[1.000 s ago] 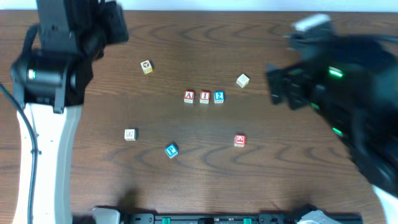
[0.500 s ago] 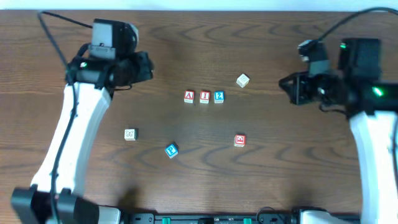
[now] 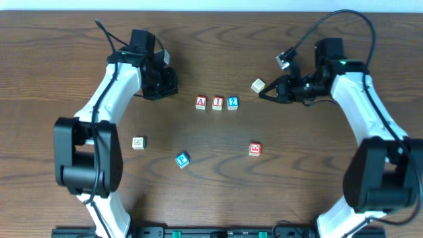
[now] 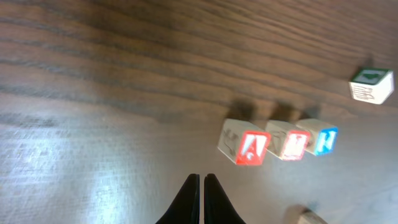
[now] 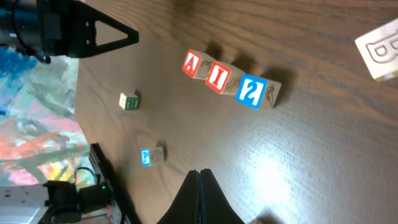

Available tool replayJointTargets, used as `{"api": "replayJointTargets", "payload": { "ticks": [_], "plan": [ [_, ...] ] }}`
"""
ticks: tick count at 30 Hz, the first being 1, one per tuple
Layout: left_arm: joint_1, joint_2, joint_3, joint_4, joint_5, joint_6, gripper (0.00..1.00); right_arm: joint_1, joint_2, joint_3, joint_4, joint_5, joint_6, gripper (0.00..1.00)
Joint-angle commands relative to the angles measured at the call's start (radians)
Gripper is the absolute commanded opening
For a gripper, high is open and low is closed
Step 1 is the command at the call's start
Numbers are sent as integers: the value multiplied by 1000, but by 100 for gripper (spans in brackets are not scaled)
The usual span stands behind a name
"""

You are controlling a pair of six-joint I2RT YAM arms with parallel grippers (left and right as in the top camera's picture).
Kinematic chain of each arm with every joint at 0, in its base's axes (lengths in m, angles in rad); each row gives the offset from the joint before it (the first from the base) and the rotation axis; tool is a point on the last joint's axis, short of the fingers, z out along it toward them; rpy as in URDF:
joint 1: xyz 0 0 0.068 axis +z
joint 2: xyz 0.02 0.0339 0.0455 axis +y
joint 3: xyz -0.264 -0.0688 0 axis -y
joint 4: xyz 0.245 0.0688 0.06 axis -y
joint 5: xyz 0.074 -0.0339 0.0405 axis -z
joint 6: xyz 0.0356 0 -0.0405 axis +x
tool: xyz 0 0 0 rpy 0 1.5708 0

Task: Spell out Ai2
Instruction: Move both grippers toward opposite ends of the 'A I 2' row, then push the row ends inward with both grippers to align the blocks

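Three blocks stand side by side in a row at the table's middle: a red A block (image 3: 201,102), a red I block (image 3: 217,102) and a blue 2 block (image 3: 232,102). The left wrist view shows the row as A (image 4: 249,147), I (image 4: 291,142), 2 (image 4: 323,139). My left gripper (image 3: 170,85) (image 4: 202,178) hovers left of the A block, shut and empty. To the right of the row my right gripper (image 3: 262,95) (image 5: 200,172) is also shut and empty, close beside a cream block (image 3: 258,85).
Loose blocks lie around: a cream one (image 3: 138,143) at the left, a blue one (image 3: 182,159) in front, a red one (image 3: 254,149) at the front right. The cream B block (image 5: 378,53) sits next to the right gripper. Both arms reach in from the sides.
Both arms have swung in and down toward the middle row, and both grippers have gone from open to shut. The block at the back left is now hidden under the left arm.
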Motion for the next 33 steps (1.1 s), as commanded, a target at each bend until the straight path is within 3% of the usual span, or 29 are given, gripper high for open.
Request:
{"api": "replayJointTargets", "payload": {
  "ticks": [1, 12, 20, 33],
  "plan": [
    [3, 35, -5, 24, 19, 9, 6, 20, 55, -4, 36, -34, 26, 2],
    [-23, 130, -5, 79, 72, -37, 6, 83, 198, -4, 102, 56, 97, 2],
    [-33, 144, -5, 111, 68, -69, 6, 97, 208, -4, 143, 188, 148, 2],
    [-72, 144, -5, 101, 41, -111, 6, 131, 272, -5, 248, 235, 238, 2]
  ]
}}
